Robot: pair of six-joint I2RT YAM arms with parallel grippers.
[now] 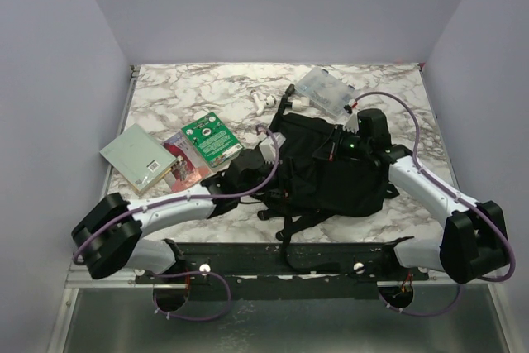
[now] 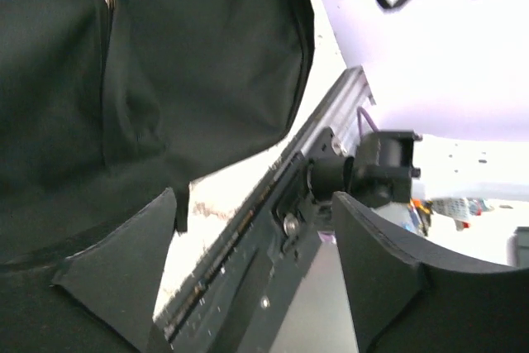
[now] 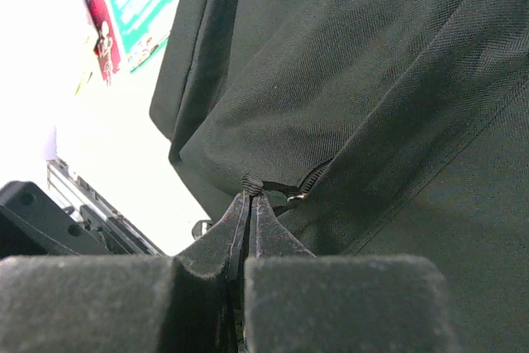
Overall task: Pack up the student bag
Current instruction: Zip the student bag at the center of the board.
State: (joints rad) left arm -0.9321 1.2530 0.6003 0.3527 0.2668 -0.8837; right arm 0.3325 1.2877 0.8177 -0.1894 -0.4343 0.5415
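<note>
Pressed together at the bottom of the right wrist view, the jaws of the right gripper [image 3: 248,202] are seen pinching a fold of the student bag [image 3: 347,80] beside its zip pull [image 3: 297,198]. The bag is laid on the marble bench [image 1: 190,93], right of centre, between both arms. The jaws of the left gripper [image 2: 254,202] are held spread, the bag's black fabric just beside them.

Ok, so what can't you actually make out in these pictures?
1. Inside of the backpack: in the top view its own black fabric covers it, so any contents are hidden.
2. What exactly the right gripper pinches beside the zip: in the right wrist view its shut fingers cover the spot.
3. Print on the green card: too small from above, cut off by the edge in the right wrist view.
</note>
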